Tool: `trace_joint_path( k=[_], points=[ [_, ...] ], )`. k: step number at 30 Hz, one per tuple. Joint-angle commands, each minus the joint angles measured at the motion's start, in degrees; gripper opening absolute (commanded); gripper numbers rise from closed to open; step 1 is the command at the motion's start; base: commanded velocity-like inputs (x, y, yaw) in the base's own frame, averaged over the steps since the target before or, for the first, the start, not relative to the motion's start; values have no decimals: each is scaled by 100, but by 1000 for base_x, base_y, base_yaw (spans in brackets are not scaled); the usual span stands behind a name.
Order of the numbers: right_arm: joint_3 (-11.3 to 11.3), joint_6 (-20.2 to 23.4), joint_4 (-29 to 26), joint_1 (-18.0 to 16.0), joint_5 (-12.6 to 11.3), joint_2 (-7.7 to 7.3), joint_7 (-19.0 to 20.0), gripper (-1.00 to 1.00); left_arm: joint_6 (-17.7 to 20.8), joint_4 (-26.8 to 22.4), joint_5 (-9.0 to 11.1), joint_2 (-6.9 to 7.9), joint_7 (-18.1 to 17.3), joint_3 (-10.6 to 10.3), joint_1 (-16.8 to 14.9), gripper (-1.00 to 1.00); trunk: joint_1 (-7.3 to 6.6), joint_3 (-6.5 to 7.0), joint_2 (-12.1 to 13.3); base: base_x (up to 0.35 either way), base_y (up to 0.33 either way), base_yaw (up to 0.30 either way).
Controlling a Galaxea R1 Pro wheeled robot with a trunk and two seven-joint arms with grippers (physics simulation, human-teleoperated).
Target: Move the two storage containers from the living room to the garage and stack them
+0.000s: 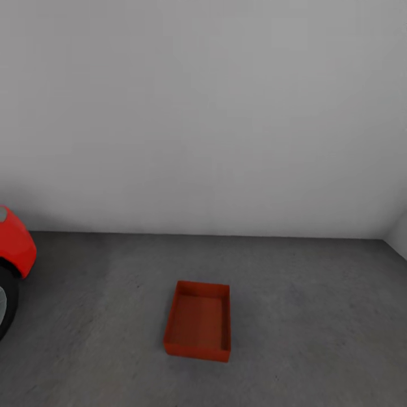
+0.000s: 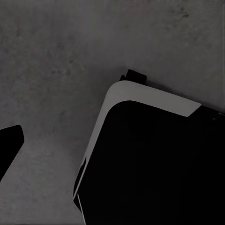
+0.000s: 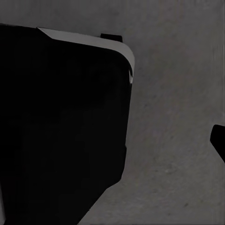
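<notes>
One red box [image 1: 199, 328] sits open side up on the grey floor [image 1: 316, 316], ready for another on top. Whether the claws are open or closed cannot be told.

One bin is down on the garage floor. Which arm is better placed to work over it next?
Neither clearly: the storage container sits almost centred ahead on the floor, so both reach alike. Perhaps right, since the red car crowds the left side.

Grey floor [image 1: 316, 316] bearing one storage container [image 1: 199, 328]
</notes>
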Motion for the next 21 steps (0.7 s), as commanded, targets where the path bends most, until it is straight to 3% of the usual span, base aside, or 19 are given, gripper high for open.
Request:
trace_joint_path(
  k=[1, 21],
  points=[
    [48, -30, 18, -6, -46, 4, -6, 100, -12, 0, 46, 0, 15, -48, -2, 100, 0, 4, -4, 0, 0, 0],
    [48, -103, 18, -6, -54, -6, 1, 100, -12, 0, 46, -3, 10, -49, -2, 100, 0, 190, -4, 0, 0, 0]
  ],
)
